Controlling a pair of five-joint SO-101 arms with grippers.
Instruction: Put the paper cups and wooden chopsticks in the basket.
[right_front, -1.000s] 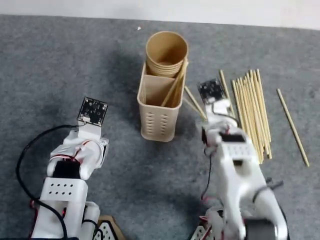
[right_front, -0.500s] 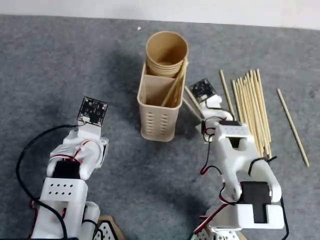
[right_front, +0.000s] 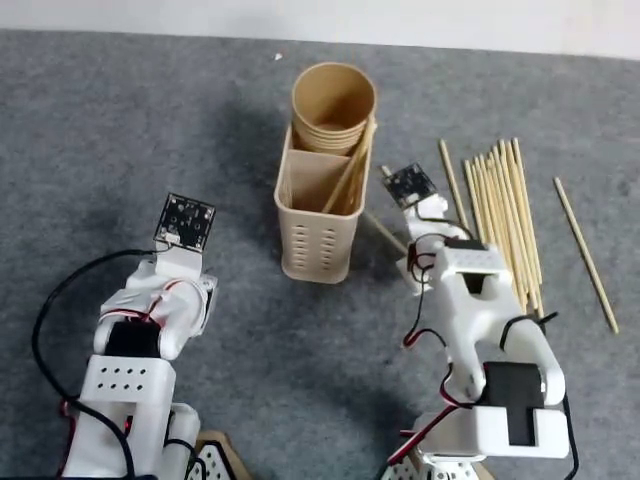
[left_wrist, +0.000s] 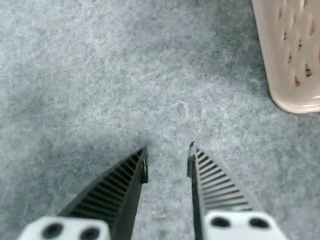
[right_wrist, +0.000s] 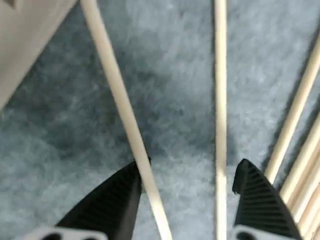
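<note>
Shifted nearer the basket (right_front: 315, 235), the right end effector (right_wrist: 187, 200) hangs released over two loose wooden chopsticks (right_wrist: 122, 105) on the counter (right_wrist: 175, 75); picking seems underway, and it probably needs to centre on one, then clench.

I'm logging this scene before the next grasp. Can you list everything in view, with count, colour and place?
basket: one, beige, perforated, two compartments, between the arms.
paper cups: one nested stack, brown, number unclear, in the basket's far compartment.
chopsticks in the basket: a few, pale wood, leaning in the near compartment.
chopstick pile: many, pale wood, on the table beside the right arm.
stray chopstick: one, pale wood, lying apart beyond the pile.
two chopsticks: pale wood, one between the right tool's fingers, one across its left fingertip.
table cover: one, grey.
left tool: black fingers, open, over bare cover near the basket.
right tool: black fingers, open, straddling one of the two chopsticks.
</note>
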